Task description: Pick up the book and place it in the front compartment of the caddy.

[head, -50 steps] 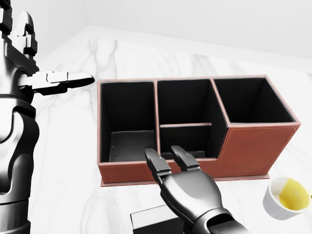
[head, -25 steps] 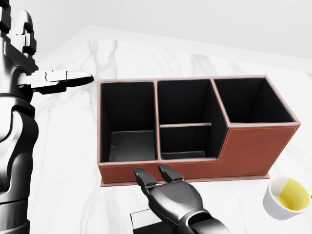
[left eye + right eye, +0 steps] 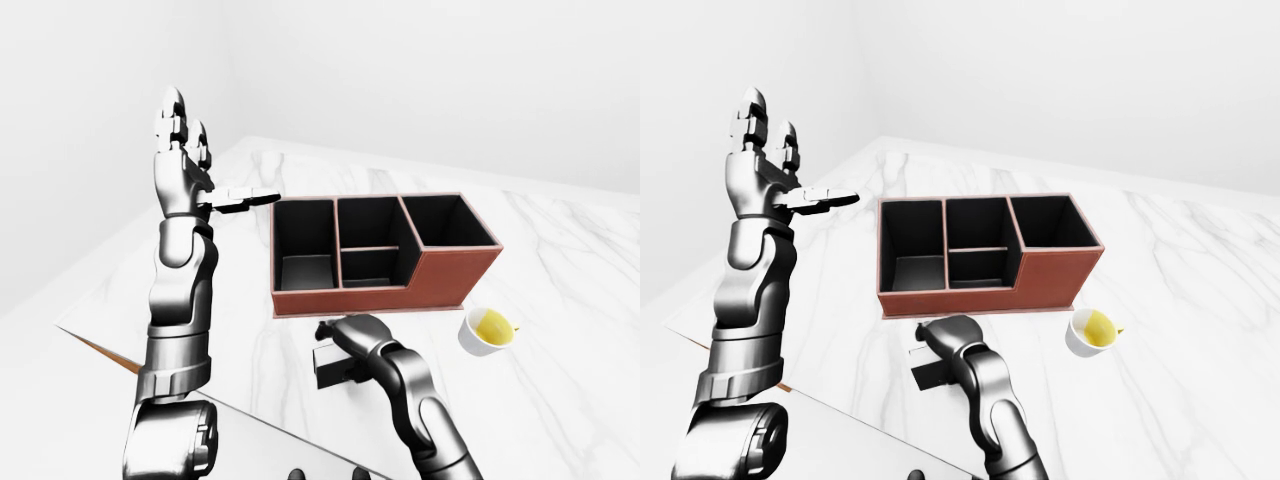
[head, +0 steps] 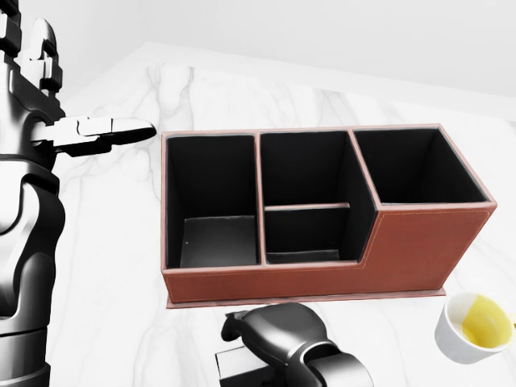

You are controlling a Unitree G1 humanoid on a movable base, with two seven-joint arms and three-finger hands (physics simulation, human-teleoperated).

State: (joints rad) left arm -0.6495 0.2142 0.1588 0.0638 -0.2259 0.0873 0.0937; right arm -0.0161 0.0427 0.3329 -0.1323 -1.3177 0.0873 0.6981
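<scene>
- Since the earlier head views, right hand (image 4: 278, 334) has drawn back from the caddy (image 4: 322, 278) wall toward the bottom edge and now lies over the book (image 3: 335, 365); its fingers, then stretched toward the caddy, now curl downward.
- Book: a dark flat slab on the desk (image 3: 560, 300), just below the caddy's low wall in the head view, directly under the right hand.
- Key relation: the book lies beneath and slightly left of the right hand; its long axis appears to run left to right, roughly parallel to the caddy's long side.
- Right hand is far nearer; left hand (image 3: 190, 175) is raised well to the left, fingers spread and holding nothing.
- Cannot tell whether the right fingers have closed on the book; palm and wrist hide the contact.
- Most of the book is covered or cut off at the head view's bottom edge.
- Cup (image 4: 476, 326) stands apart at lower right.
</scene>
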